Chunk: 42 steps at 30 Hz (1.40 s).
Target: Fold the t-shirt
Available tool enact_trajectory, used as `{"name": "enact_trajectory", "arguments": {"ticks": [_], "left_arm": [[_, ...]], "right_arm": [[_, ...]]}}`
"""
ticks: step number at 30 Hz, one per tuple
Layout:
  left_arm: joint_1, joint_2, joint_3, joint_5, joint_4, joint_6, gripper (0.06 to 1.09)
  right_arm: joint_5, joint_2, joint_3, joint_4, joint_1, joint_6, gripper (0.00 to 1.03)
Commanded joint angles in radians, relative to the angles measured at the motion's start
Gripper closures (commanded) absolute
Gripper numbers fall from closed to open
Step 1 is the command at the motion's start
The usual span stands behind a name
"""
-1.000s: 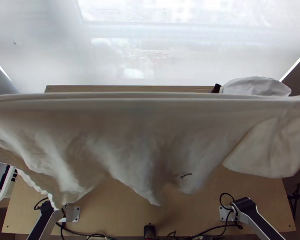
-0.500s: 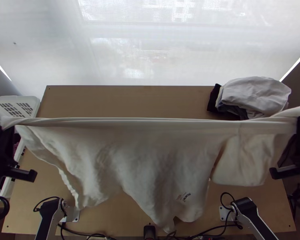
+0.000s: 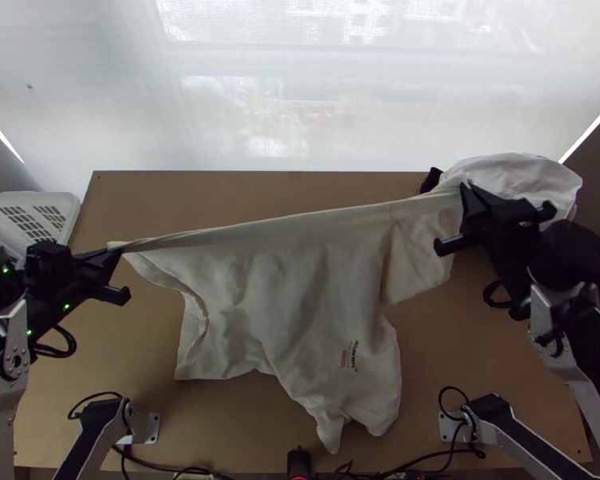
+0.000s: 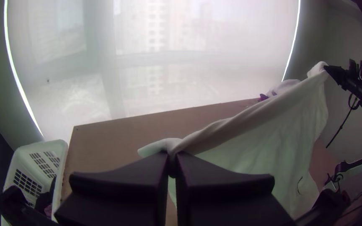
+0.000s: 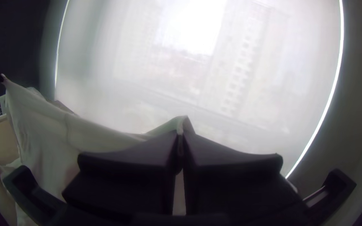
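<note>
While both my arms hold the t-shirt (image 3: 292,272) stretched out over the wooden table (image 3: 220,424), this looks like the spreading stage, with the folding proper to come! My left gripper (image 3: 121,251) is clenched on one end of the taut edge, my right gripper (image 3: 463,187) pinches the other, beside the heap of clothes (image 3: 524,178). Next, I judge, comes lowering it evenly and laying the body flat, tension held so that edge doesn't sag or twist. And where's the cloth? Strung between my two grippers, its body draping from that slanting edge toward the table's near side, rumpled low down; whether the bottom touches wood, I can't tell.
</note>
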<state>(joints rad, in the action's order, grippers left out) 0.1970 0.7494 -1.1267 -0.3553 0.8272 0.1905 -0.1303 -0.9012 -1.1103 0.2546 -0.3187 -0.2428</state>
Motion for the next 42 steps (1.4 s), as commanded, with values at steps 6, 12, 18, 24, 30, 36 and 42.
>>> {"name": "enact_trajectory", "arguments": {"ticks": [6, 12, 18, 24, 30, 36, 42], "left_arm": [[-0.143, 0.423, 0.024, 0.055, -0.306, -0.08, 1.05], [-0.146, 0.67, -0.093, 0.115, -0.461, -0.117, 1.05], [-0.146, 0.866, -0.191, 0.161, -0.553, -0.115, 1.05], [-0.146, 1.035, -0.297, 0.199, -0.611, -0.114, 1.05], [-0.139, 1.168, -0.393, 0.236, -0.643, -0.106, 1.05], [-0.142, 1.265, -0.469, 0.26, -0.665, -0.095, 1.05], [-0.145, 1.352, -0.519, 0.285, -0.671, -0.094, 1.05]], "right_arm": [[0.044, -0.501, -0.125, -0.167, 0.017, 0.031, 1.0], [0.058, -0.728, -0.278, -0.169, 0.023, 0.063, 1.0], [0.07, -0.924, -0.416, -0.169, 0.021, 0.068, 1.0], [0.07, -1.114, -0.592, -0.163, 0.041, 0.068, 1.0], [0.07, -1.268, -0.755, -0.158, 0.043, 0.071, 1.0], [0.066, -1.386, -0.864, -0.158, 0.033, 0.085, 1.0], [0.058, -1.467, -0.935, -0.158, 0.013, 0.086, 1.0]]}}
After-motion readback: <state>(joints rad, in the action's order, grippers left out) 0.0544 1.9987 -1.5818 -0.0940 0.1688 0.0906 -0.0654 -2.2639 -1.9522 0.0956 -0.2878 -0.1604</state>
